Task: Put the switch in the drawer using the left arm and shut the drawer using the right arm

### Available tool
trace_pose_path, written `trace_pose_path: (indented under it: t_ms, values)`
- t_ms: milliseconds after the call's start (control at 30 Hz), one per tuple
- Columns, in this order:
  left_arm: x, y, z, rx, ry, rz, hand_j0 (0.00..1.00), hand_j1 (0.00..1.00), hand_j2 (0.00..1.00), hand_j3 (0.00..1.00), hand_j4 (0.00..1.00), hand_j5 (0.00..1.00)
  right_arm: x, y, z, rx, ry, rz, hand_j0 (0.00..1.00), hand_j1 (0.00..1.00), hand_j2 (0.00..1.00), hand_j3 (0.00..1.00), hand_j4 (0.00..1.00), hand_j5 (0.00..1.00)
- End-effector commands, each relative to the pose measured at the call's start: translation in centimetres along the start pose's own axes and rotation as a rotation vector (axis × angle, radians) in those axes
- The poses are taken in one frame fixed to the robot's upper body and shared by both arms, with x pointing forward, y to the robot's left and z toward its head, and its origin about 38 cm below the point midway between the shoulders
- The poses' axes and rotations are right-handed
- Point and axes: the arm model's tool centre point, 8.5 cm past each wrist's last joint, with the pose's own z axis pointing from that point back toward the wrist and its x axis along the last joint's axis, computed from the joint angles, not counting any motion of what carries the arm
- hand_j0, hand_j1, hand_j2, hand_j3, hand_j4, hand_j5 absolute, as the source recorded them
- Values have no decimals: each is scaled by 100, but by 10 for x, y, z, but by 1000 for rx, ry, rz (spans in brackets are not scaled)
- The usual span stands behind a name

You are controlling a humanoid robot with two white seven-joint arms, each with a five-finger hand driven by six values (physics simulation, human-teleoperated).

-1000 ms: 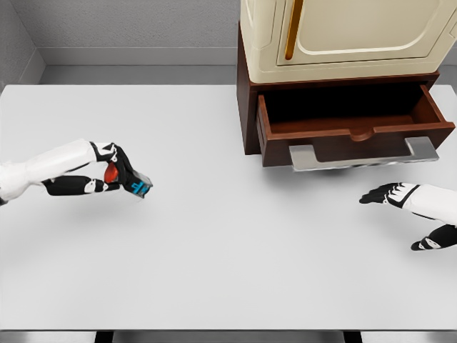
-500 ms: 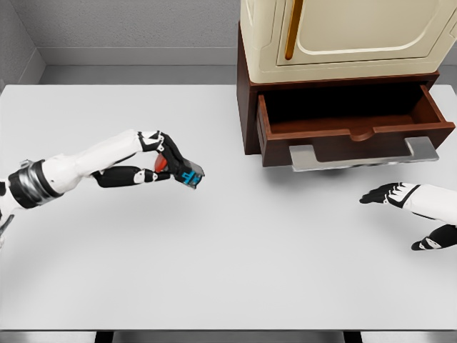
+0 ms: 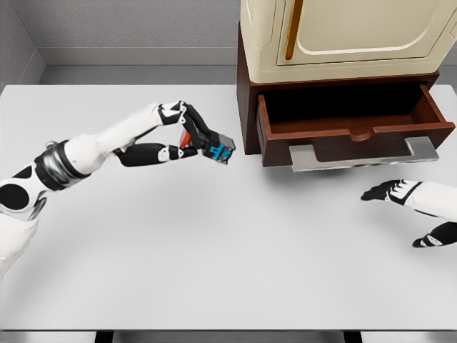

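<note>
A pale grey table (image 3: 214, 250) fills most of the head view, with a grey wall behind it and two dark legs just showing at the bottom edge. At the far right of the table stands a dark wooden cabinet base carrying a cream cabinet (image 3: 350, 36) whose top and right side are cut off by the frame; a vertical brass-coloured handle runs down its front. The drawer (image 3: 353, 128) under it stands pulled out, its metal handle (image 3: 364, 153) jutting toward the viewer. The drawer's inside lies in deep shadow at the back, so its floor there is hard to make out.

The left hand (image 3: 187, 139) is held above the table, just left of the cabinet base, thumb and fingers closed around the switch (image 3: 218, 148). The switch is small and partly hidden by the fingers: a grey casing, a bright blue face and a red patch near the palm can be seen, but finer detail cannot be made out. Its long axis runs roughly from upper left to lower right, the blue end pointing down and right toward the drawer's left corner. It is outside the drawer, near but not touching the cabinet.

The right hand (image 3: 400, 194) shows at the right edge below the drawer handle, fingers loosely spread and holding nothing; its forearm is cut off by the frame.
</note>
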Motion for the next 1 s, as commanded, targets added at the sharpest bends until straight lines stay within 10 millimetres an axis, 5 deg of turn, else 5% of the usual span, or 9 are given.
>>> trace_pose_path:
  t_ms: [0,267,967]
  values:
    - [1,1,-1,18,-10,14,27,27,27,27,27,27,0,-3,1,-8,1,-1,100,100,100,100,100,100]
    - [10,14,-26,67,-94,17,27,27,27,27,27,27,0,0,1,3,1,-5,100,100,100,100,100,100]
    - [18,-9,-93,163,-242,96,26,26,26,26,26,26,-1,-2,6,8,14,3,100,100,100,100,100,100]
